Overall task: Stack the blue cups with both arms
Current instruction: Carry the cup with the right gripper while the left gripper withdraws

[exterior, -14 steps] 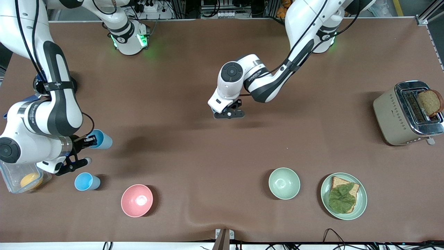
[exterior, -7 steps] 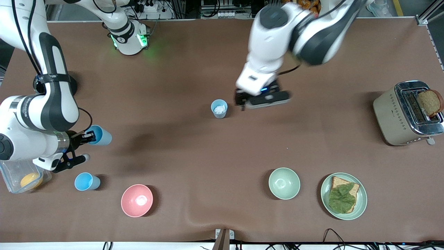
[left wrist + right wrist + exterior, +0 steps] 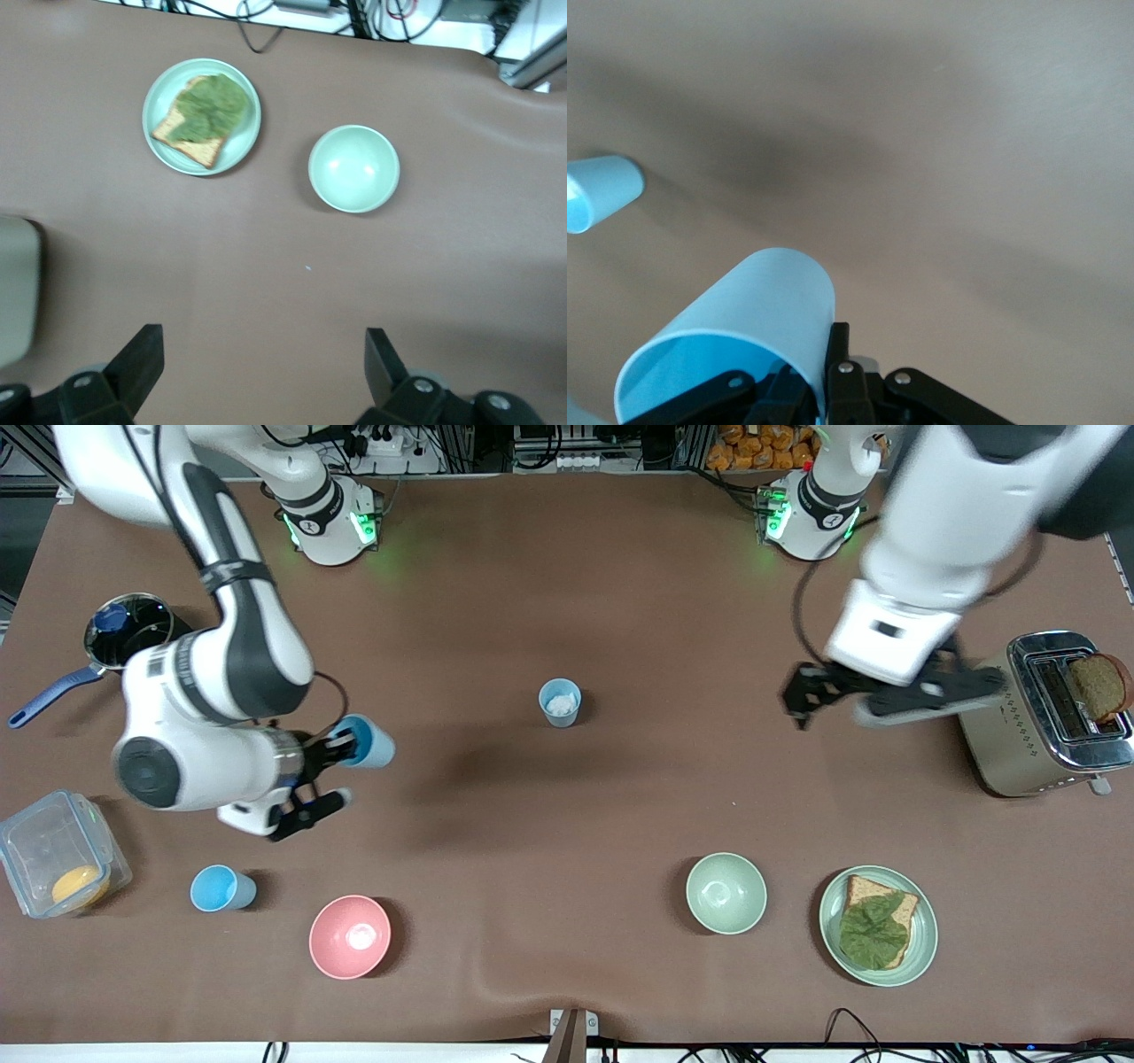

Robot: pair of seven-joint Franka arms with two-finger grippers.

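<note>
My right gripper (image 3: 347, 744) is shut on the rim of a bright sky-blue cup (image 3: 368, 742), held on its side above the table. In the right wrist view its jaws (image 3: 821, 356) pinch the cup's wall (image 3: 757, 305). A paler grey-blue cup (image 3: 560, 701) stands upright mid-table and also shows in the right wrist view (image 3: 602, 190). Another sky-blue cup (image 3: 221, 888) stands nearer the front camera, toward the right arm's end. My left gripper (image 3: 873, 698) is open and empty, high over the table beside the toaster; its jaws (image 3: 260, 359) stand wide apart.
A toaster (image 3: 1019, 726) holding a bread slice stands at the left arm's end. A plate (image 3: 921, 948) with toast and lettuce, a pale green bowl (image 3: 726, 892) and a pink bowl (image 3: 349, 936) lie near the front edge. A plastic box (image 3: 35, 841) and a pot (image 3: 124, 633) are at the right arm's end.
My left gripper left the paler cup standing mid-table, rose and swung toward the toaster. My right gripper carried the sky-blue cup toward the middle of the table.
</note>
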